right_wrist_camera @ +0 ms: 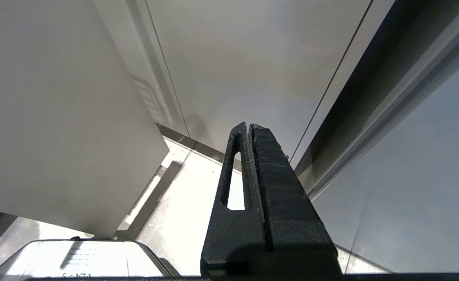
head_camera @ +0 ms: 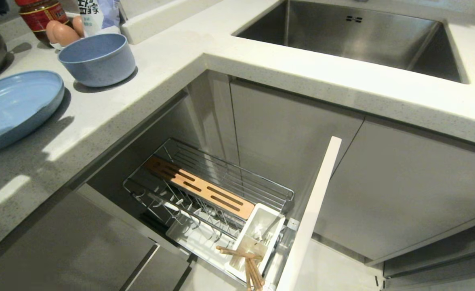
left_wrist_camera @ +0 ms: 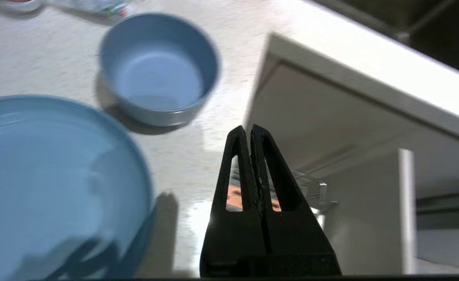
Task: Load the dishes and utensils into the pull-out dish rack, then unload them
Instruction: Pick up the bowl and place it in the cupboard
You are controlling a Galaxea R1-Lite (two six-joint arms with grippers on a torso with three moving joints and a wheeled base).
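1. Now left gripper (left_wrist_camera: 251, 130): jaws pressed together, nothing held; hovers above the counter (left_wrist_camera: 182, 156) edge, pointing toward the bowl (left_wrist_camera: 158, 68).
2. Bowl just ahead of the tips; plate (left_wrist_camera: 54, 179) close beside, also on the counter.
3. Likely next: spread the jaws, take a dish rim.
4. Rack (head_camera: 221, 190) pulled out below the counter, chopsticks (head_camera: 247, 262) leaning in its caddy.
5. Right gripper (right_wrist_camera: 250, 128): closed, empty, parked low by the cabinet fronts.

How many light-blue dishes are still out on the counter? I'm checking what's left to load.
2: the plate lies at the counter's left edge, and the bowl stands just behind it, apart from it. None shows in the pull-out dish rack.
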